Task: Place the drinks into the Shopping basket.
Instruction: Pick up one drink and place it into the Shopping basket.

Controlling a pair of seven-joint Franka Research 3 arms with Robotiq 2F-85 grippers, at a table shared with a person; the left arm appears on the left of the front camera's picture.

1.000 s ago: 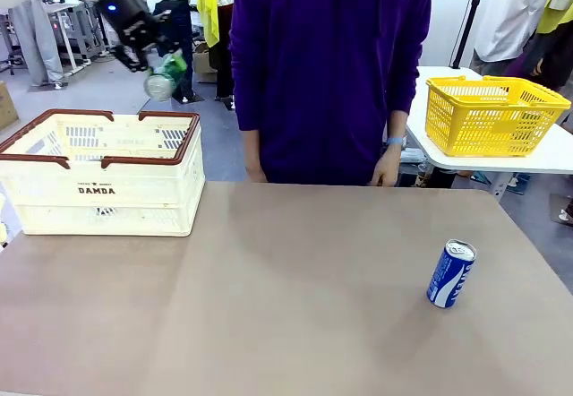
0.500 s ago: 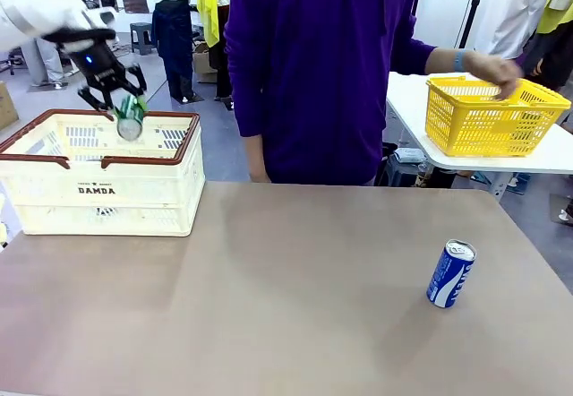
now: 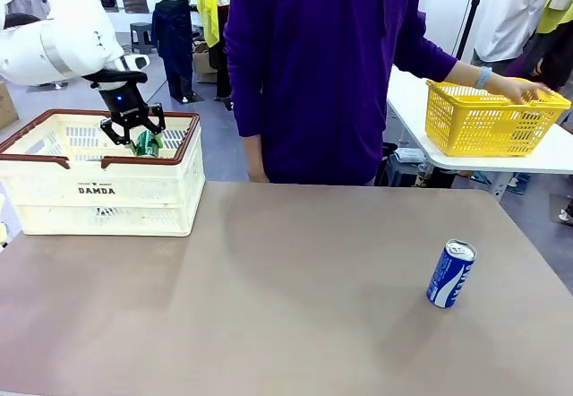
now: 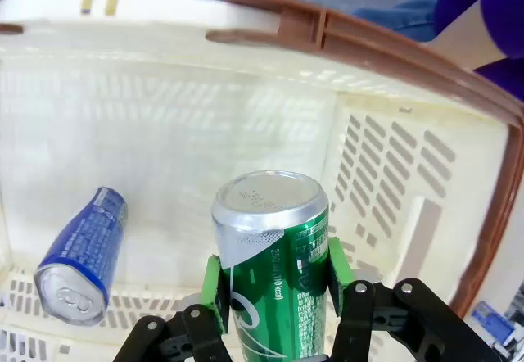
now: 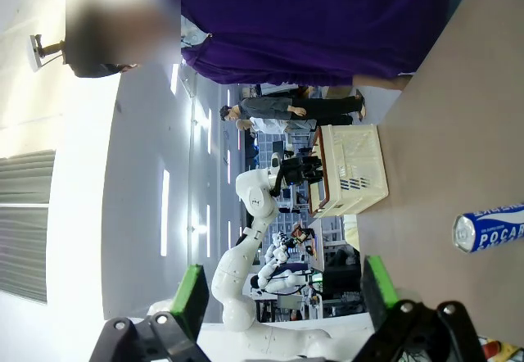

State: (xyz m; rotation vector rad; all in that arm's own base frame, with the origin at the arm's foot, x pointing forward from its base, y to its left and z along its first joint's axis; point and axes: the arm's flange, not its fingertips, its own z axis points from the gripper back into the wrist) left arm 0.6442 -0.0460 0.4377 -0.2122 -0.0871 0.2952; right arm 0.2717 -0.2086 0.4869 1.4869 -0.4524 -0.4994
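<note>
Your left jaws were clamped on the green can point(image 4: 274, 247), held within the walls of the Shopping basket point(image 3: 98, 190) at the far left of the bench point(image 3: 286, 324). Had you let go from that height, I judge it could have dropped onto the blue can point(image 4: 82, 255) lying on the basket floor nearby, denting either one or bouncing. Your right jaws stood wide open and empty. A second blue can point(image 3: 450, 273) waited at the near right, well apart from the basket.

You see the green can point(image 4: 274, 272) cut off at its base by the left wrist view's bottom edge; from the front, the rim of the Shopping basket point(image 3: 98, 190) hides its lower end.
</note>
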